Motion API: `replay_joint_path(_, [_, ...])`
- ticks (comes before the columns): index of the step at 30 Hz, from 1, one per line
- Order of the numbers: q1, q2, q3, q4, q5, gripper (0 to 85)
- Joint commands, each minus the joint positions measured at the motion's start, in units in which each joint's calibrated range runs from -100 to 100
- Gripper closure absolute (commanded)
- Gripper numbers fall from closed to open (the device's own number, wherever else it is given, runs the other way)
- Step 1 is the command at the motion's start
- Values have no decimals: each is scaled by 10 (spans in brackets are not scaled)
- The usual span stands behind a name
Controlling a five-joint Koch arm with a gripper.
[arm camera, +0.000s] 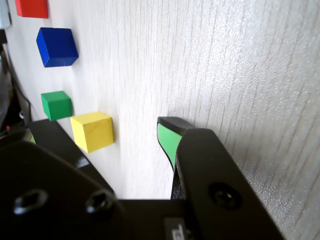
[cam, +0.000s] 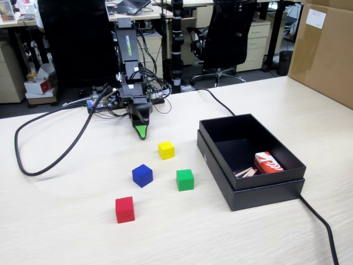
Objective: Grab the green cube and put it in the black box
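Note:
The green cube lies on the pale wooden table, a short way left of the black box in the fixed view. The box stands open on the right, with a red-and-white packet inside. My gripper points down at the table behind the cubes, well short of the green cube. In the wrist view its green-padded fingertip stands apart from the dark jaw at lower left. Bare table and the yellow cube show between them. Nothing is held.
Yellow, blue and red cubes lie around the green one. A black cable loops across the left of the table, and another runs off the box's near right corner. A brown carton stands far right.

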Motion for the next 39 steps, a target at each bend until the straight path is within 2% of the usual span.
replay_joint_path(1, [0, 0, -5, -23, 1, 372])
replay_joint_path(26, [-7, 0, 5, -33, 7, 375])
replay_joint_path(32, [-6, 0, 102, -179, 21, 375])
replay_joint_path(36, [-6, 0, 236, -338, 44, 376])
replay_joint_path(39, [-5, 6, 336, -409, 52, 380])
